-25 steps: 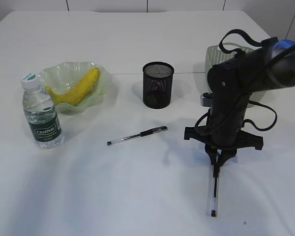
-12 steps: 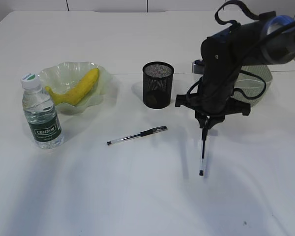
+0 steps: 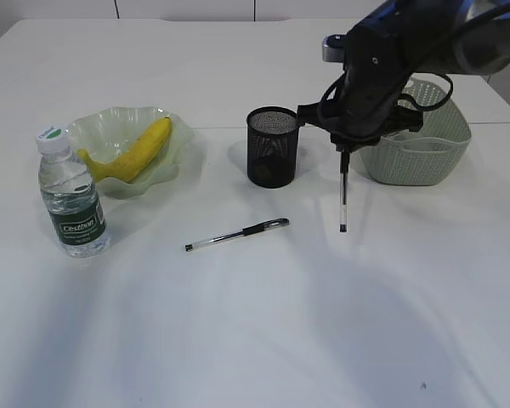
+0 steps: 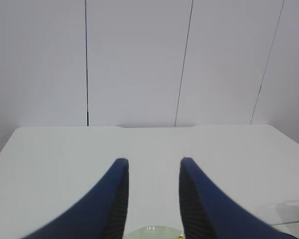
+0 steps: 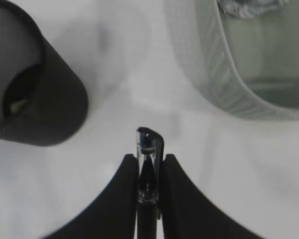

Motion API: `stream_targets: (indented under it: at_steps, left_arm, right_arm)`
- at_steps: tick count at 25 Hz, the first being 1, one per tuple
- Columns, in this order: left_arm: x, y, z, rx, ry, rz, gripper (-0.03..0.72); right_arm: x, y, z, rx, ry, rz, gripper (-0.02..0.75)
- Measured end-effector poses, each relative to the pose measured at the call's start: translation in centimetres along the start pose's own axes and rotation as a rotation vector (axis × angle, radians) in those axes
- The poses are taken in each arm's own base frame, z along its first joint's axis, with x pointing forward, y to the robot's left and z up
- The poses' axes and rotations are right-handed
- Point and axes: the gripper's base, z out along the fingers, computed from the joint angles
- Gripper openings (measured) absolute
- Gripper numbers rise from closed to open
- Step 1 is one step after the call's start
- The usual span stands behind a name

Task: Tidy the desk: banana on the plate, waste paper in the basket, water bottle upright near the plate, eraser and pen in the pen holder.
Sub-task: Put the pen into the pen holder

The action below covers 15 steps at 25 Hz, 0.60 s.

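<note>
My right gripper (image 3: 344, 156) (image 5: 149, 159) is shut on a pen (image 3: 343, 195) (image 5: 149, 149), which hangs straight down in the air between the black mesh pen holder (image 3: 273, 146) (image 5: 35, 94) and the basket (image 3: 421, 136) (image 5: 249, 64). Crumpled waste paper (image 5: 249, 7) lies in the basket. A second pen (image 3: 238, 234) lies on the table in front of the holder. The banana (image 3: 136, 153) rests on the green plate (image 3: 178, 140). The water bottle (image 3: 70, 197) stands upright beside the plate. My left gripper (image 4: 151, 167) is open and empty, high above the table. A small pale thing, most likely the eraser, shows inside the pen holder.
The table is white with a seam running across behind the holder. A white panelled wall stands behind the table in the left wrist view. The plate's rim (image 4: 152, 231) shows at the bottom edge there.
My right arm has lifted the pen off the table and carried it back and left, from the front right to beside the pen holder. Nothing else moved.
</note>
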Motion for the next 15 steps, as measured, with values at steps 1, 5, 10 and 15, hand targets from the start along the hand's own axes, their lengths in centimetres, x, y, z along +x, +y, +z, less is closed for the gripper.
stream_targets:
  at_steps: [1, 5, 10, 15]
  left_arm:
    - [0.0, 0.0, 0.0, 0.0, 0.0, 0.0, 0.239]
    - [0.0, 0.0, 0.0, 0.0, 0.0, 0.0, 0.239]
    - [0.0, 0.0, 0.0, 0.0, 0.0, 0.0, 0.239]
    - [0.3, 0.1, 0.3, -0.002, 0.011, -0.002, 0.239]
  right_arm:
    - [-0.2, 0.1, 0.0, -0.015, -0.023, -0.005, 0.078]
    - [-1.1, 0.8, -0.1, -0.087, -0.126, -0.029, 0.078]
    - [-2.3, 1.5, -0.4, -0.149, -0.263, -0.105, 0.078]
    - [-2.9, 1.9, -0.6, -0.181, -0.345, -0.168, 0.078]
